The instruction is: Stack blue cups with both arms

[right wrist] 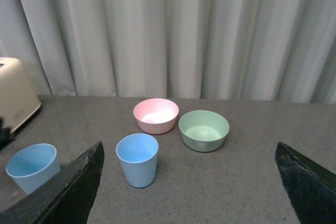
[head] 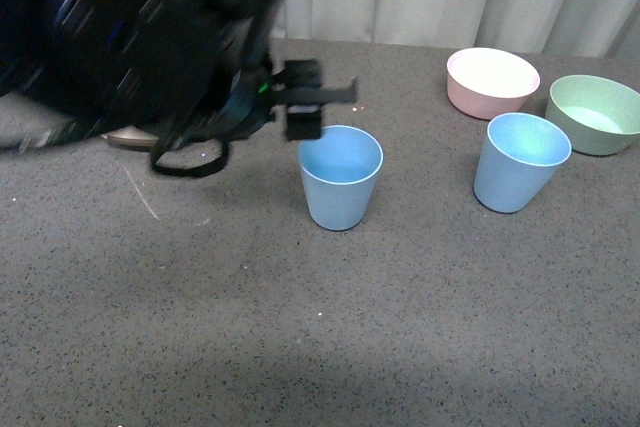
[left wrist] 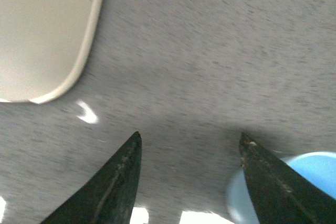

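Front view: saw left cup (head: pixel 340 179), right cup (head: pixel 520 162) apart, unstacked. Found left gripper (left wrist: pixel 190 136) spread by left cup, right gripper (right wrist: pixel 189 145) spread, empty.

Soft even light, left-wrist blur.

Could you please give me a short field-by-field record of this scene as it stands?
left blue cup: upright, empty, on the table
right blue cup: upright, empty, apart from the other
stacked: not yet
left gripper: open, empty, beside the left blue cup
right gripper: open, empty, back from both cups
others: pink bowl, green bowl, toaster
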`<state>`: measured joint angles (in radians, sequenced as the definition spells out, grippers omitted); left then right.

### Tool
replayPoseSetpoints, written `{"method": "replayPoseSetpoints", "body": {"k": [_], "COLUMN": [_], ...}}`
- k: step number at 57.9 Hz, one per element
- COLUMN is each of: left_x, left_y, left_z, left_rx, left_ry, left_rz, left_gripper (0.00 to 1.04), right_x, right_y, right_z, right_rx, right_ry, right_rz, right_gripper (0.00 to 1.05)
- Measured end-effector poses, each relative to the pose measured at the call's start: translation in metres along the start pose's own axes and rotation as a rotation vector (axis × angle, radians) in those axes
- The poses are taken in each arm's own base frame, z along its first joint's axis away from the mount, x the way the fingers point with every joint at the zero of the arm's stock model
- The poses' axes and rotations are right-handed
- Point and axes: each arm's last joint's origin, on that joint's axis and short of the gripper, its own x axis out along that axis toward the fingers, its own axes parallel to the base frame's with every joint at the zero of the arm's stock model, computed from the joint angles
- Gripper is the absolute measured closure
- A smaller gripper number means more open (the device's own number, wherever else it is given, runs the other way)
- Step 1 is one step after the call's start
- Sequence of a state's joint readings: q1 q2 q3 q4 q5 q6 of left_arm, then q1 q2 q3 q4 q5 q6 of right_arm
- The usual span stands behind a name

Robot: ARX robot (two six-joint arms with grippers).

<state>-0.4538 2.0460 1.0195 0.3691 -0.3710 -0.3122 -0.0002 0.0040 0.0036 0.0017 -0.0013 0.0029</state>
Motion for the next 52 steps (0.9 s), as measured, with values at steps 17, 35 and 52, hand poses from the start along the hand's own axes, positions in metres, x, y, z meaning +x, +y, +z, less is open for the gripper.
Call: {"method": "replayPoseSetpoints", "body": {"k": [17, 35, 52], "left_x": [-0.101, -0.155, -0.183], "left_y": [0.094, 0.134, 0.150], "left_z": [-0.001, -0.028, -0.048], "left_rx": [0.004, 0.031, 0.034], "left_ry": [-0.635, -0.599, -0.593], "left_rz": [-0.025, -0.022, -0.022], "left_gripper": [1.01, 1.01, 1.01], "right_x": [0.000, 0.000, 0.000], "right_y": [0.000, 0.000, 0.000], "right_z": [0.000, 0.000, 0.000], "right_rx": [0.000, 0.000, 0.000], "right_ry": [0.000, 0.000, 0.000], "right_rz": [0.000, 0.000, 0.000], "right_gripper": [0.10, 0.10, 0.10]}}
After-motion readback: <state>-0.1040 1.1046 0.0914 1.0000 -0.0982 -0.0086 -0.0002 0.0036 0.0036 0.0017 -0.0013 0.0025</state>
